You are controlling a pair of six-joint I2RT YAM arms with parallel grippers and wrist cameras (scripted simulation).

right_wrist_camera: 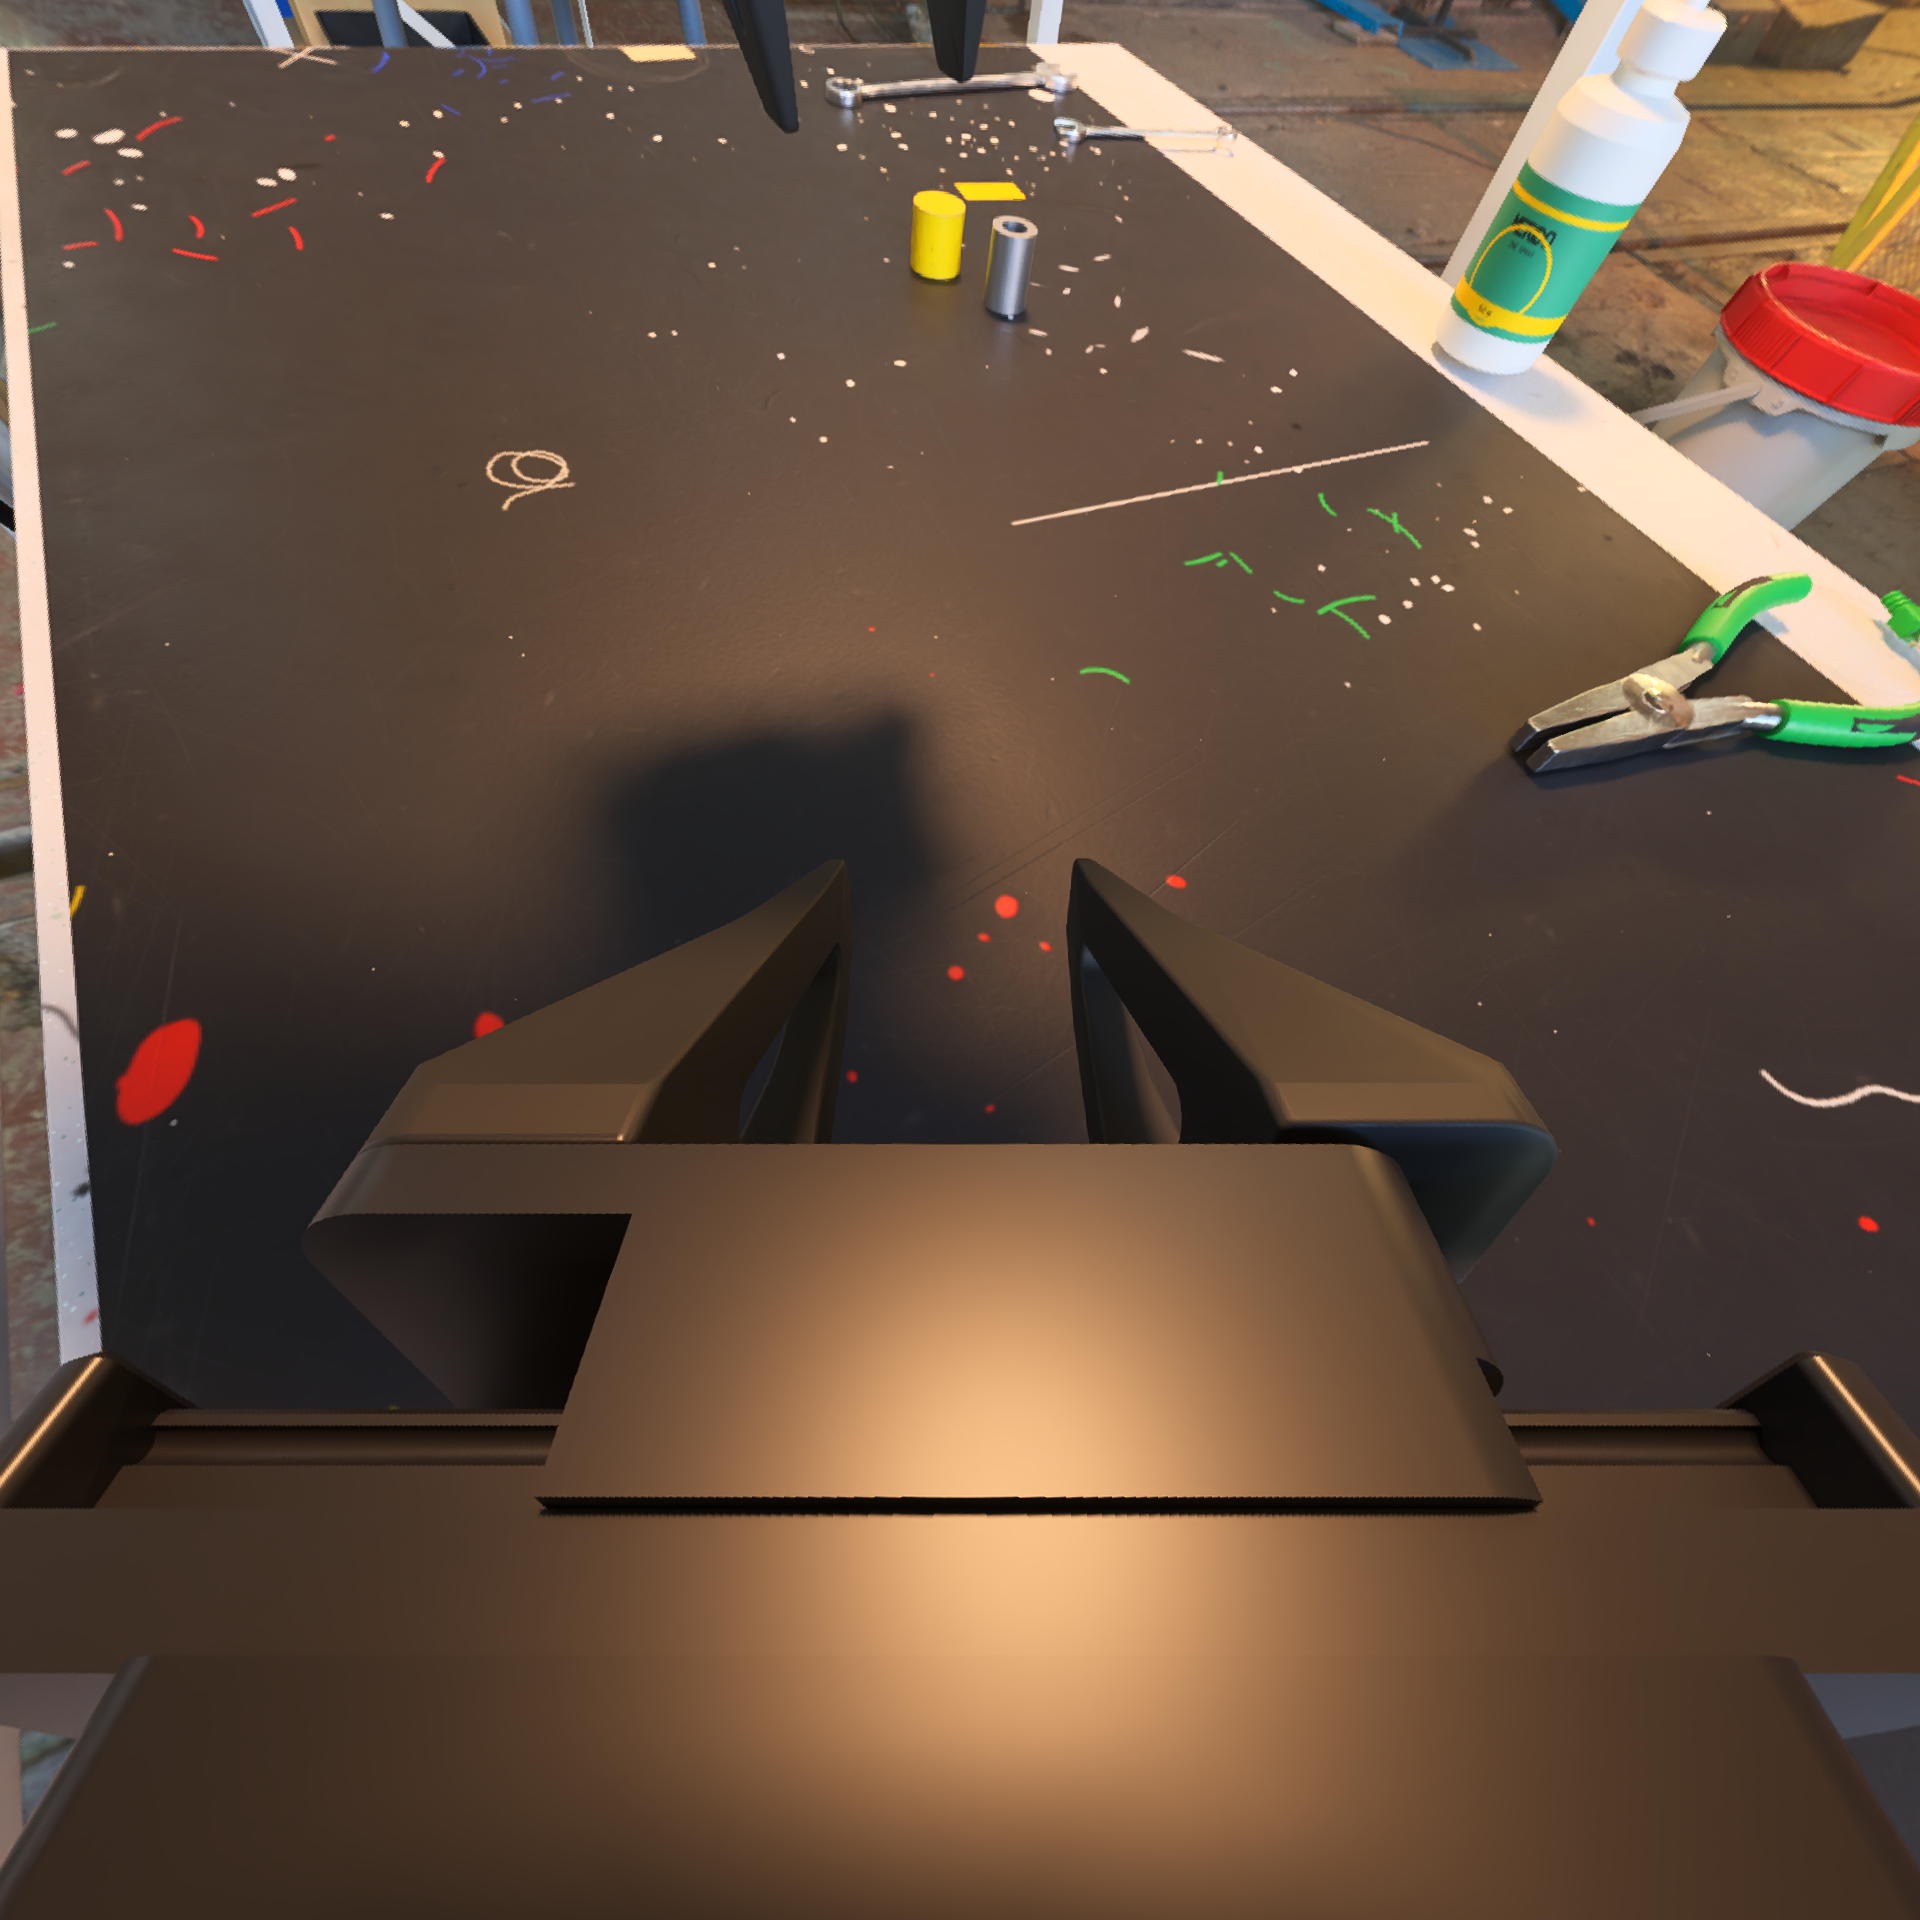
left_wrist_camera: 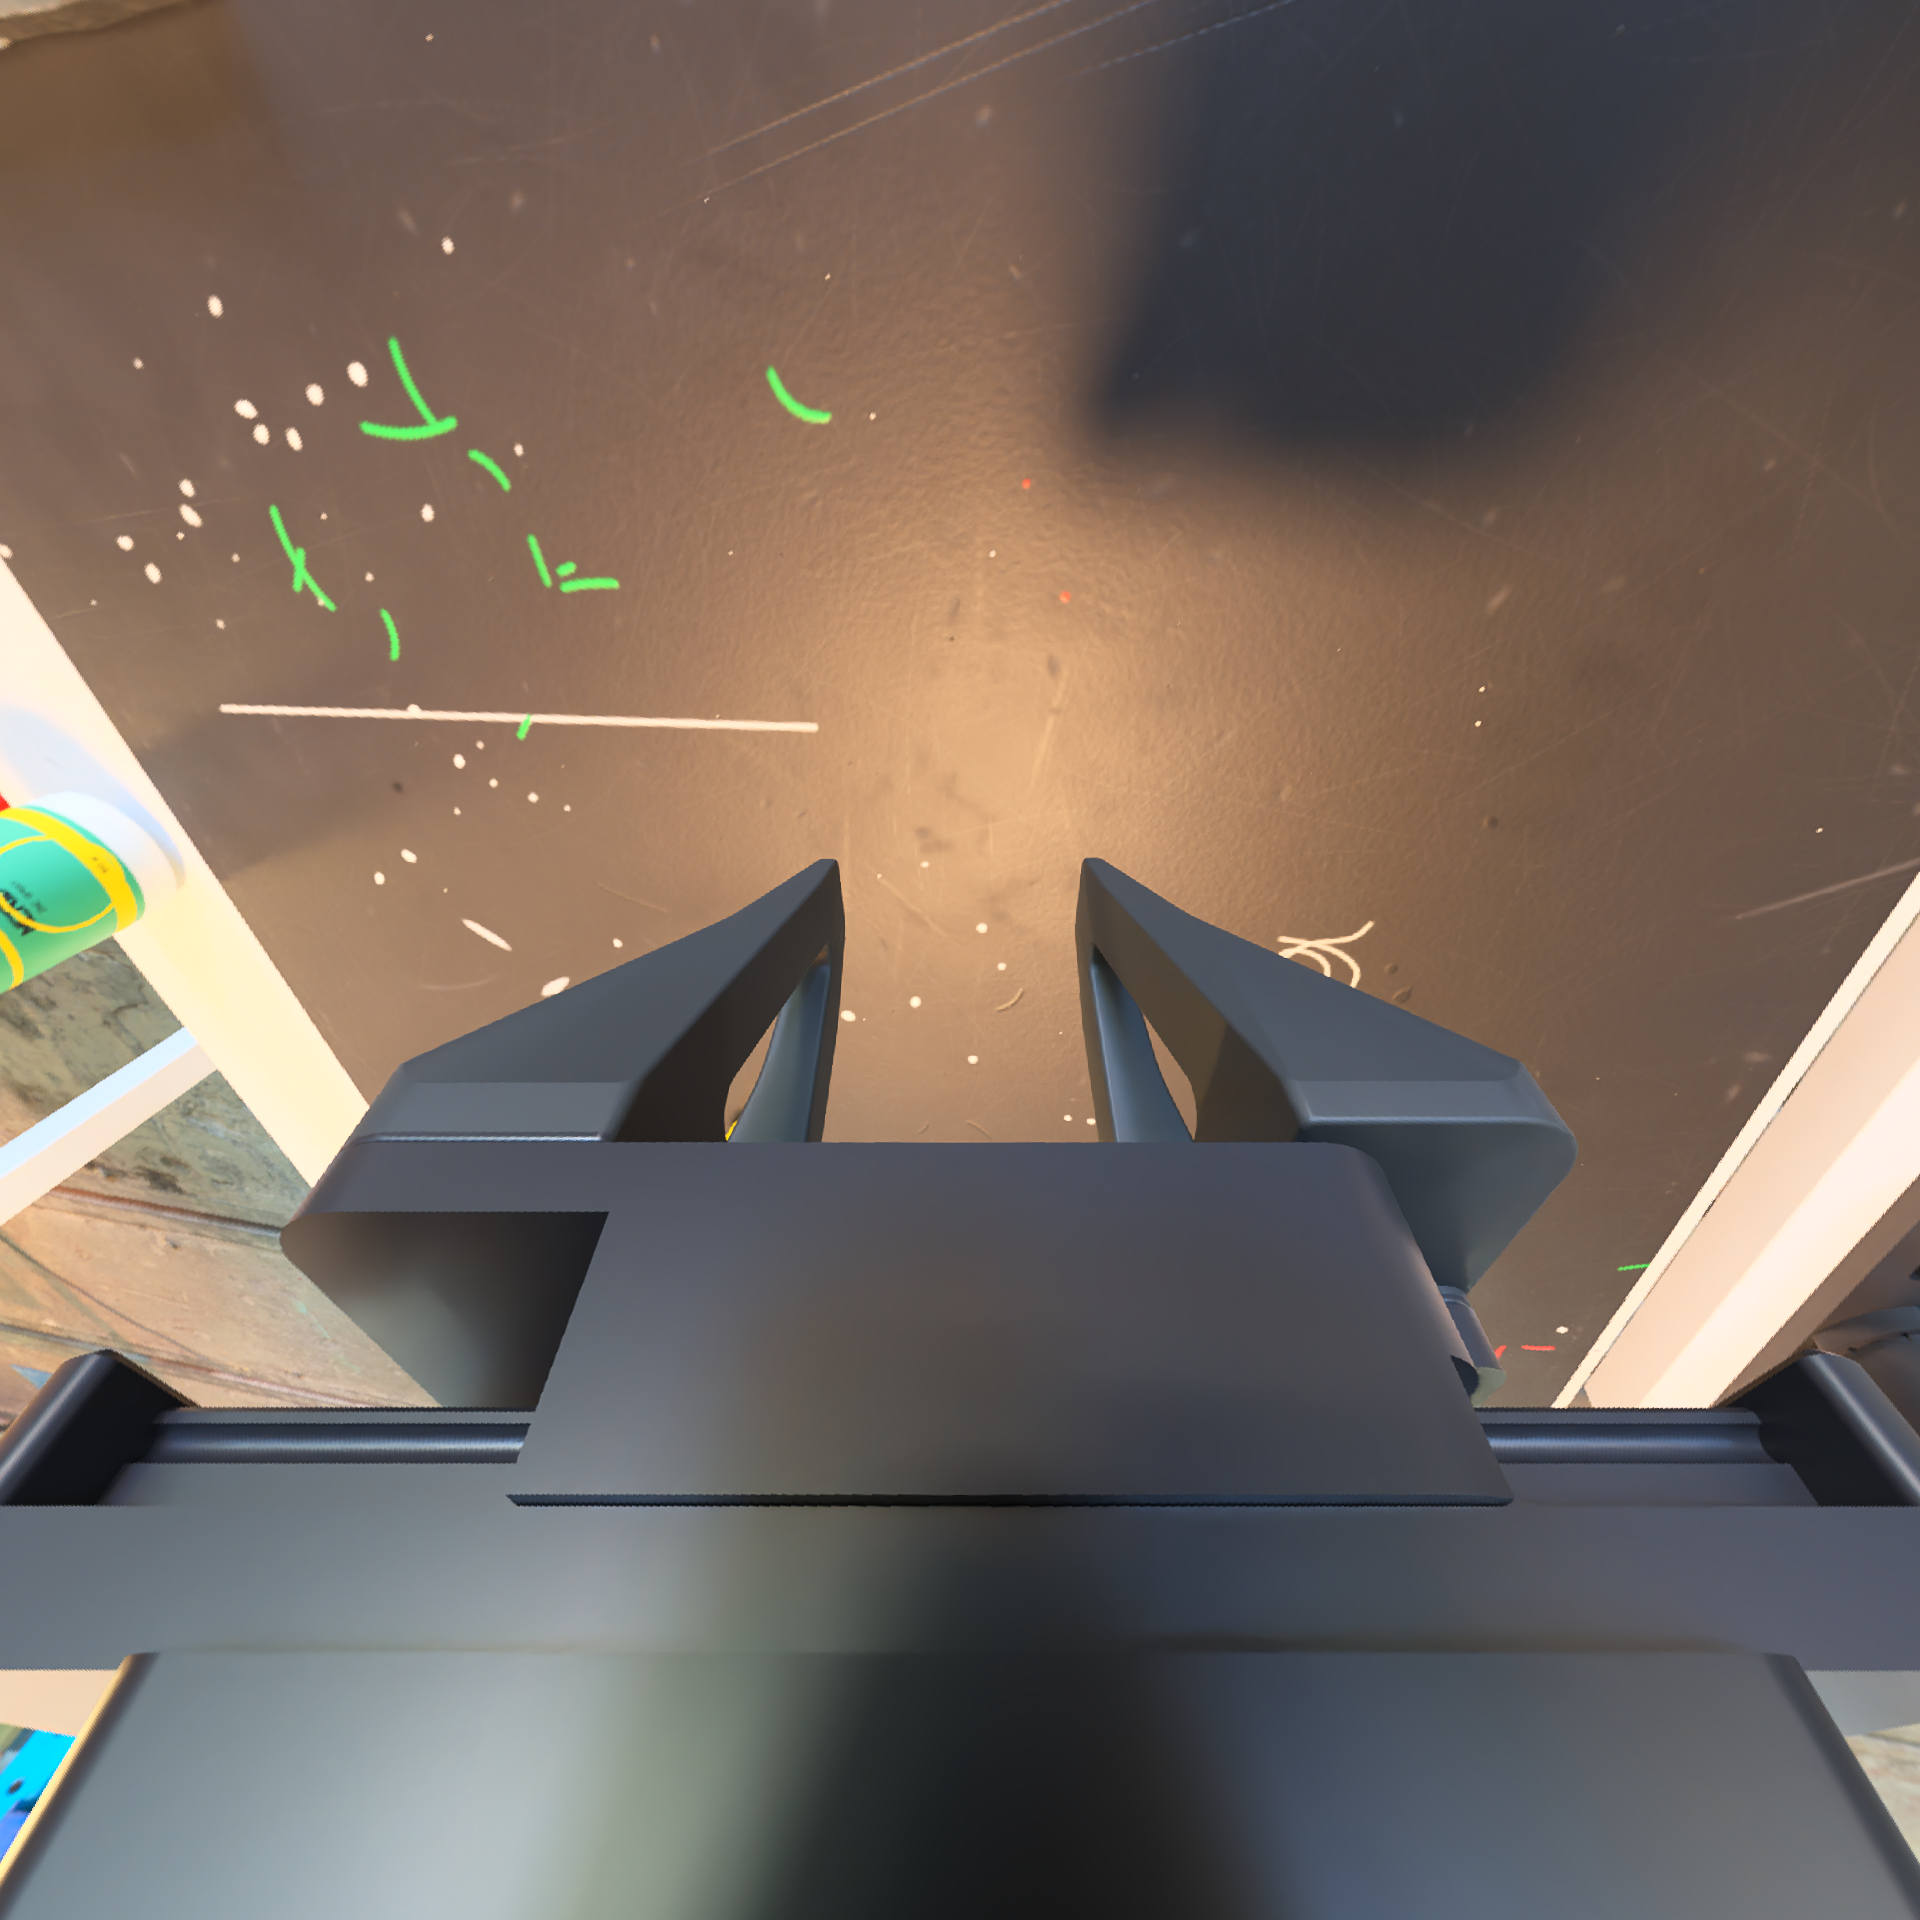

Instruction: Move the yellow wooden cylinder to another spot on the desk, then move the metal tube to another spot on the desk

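The yellow wooden cylinder (right_wrist_camera: pixel 936 235) stands upright on the far part of the dark desk (right_wrist_camera: pixel 623 623). The grey metal tube (right_wrist_camera: pixel 1010 267) stands upright just to its right, close beside it. My right gripper (right_wrist_camera: pixel 959 883) is open and empty, low over the near part of the desk, far from both. My left gripper (left_wrist_camera: pixel 961 894) is open and empty. In the right wrist view its two fingers (right_wrist_camera: pixel 774 73) hang from the top edge, just beyond the cylinder and tube. Neither object shows clearly in the left wrist view; only a tiny yellow sliver (left_wrist_camera: pixel 732 1130) shows behind one finger.
A white bottle with a green label (right_wrist_camera: pixel 1558 208) stands on the desk's white right edge; it also shows in the left wrist view (left_wrist_camera: pixel 62 883). Green-handled pliers (right_wrist_camera: pixel 1704 707) lie near that edge. Two wrenches (right_wrist_camera: pixel 945 88) lie at the far end. A red-lidded bucket (right_wrist_camera: pixel 1818 353) stands off the desk.
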